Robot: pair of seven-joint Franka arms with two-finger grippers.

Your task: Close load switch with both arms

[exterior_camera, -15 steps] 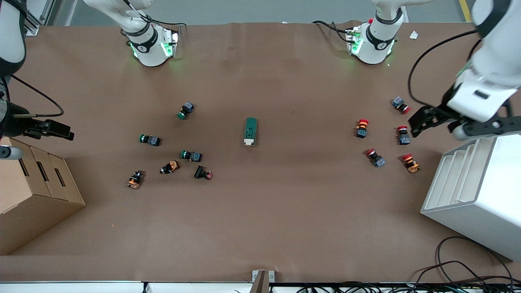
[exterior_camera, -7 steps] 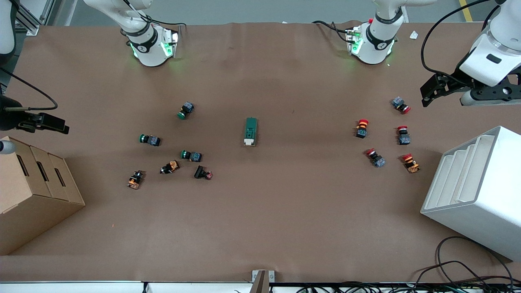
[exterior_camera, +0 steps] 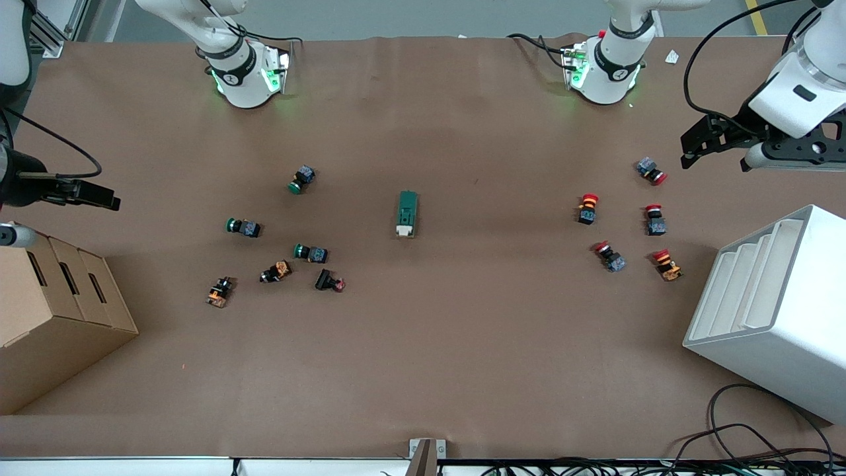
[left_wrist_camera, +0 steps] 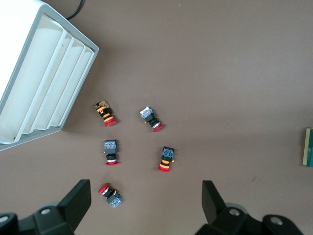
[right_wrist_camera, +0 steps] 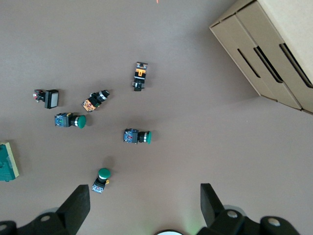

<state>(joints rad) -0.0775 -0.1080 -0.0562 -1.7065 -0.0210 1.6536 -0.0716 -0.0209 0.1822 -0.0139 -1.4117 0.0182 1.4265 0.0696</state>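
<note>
The load switch [exterior_camera: 407, 213], a dark green block with a cream lever end, lies flat at the middle of the table. It shows at the edge of the left wrist view [left_wrist_camera: 309, 147] and of the right wrist view [right_wrist_camera: 7, 169]. My left gripper [exterior_camera: 700, 142] hangs open and empty in the air over the left arm's end of the table, above a red pushbutton [left_wrist_camera: 110, 195]; its jaws stand wide apart [left_wrist_camera: 146, 205]. My right gripper [exterior_camera: 92, 196] hangs open and empty over the right arm's end of the table [right_wrist_camera: 145, 205]. Both are well apart from the switch.
Green and orange pushbuttons [exterior_camera: 310, 252] lie scattered toward the right arm's end, red ones [exterior_camera: 609, 256] toward the left arm's end. A cardboard box [exterior_camera: 53, 317] stands at the right arm's end, a white slotted rack [exterior_camera: 773, 311] at the left arm's end. Cables [exterior_camera: 747, 436] lie near the rack.
My left gripper has moved away from the white rack toward the arm bases and now stays almost still. My right gripper has shifted slightly. The load switch has not moved.
</note>
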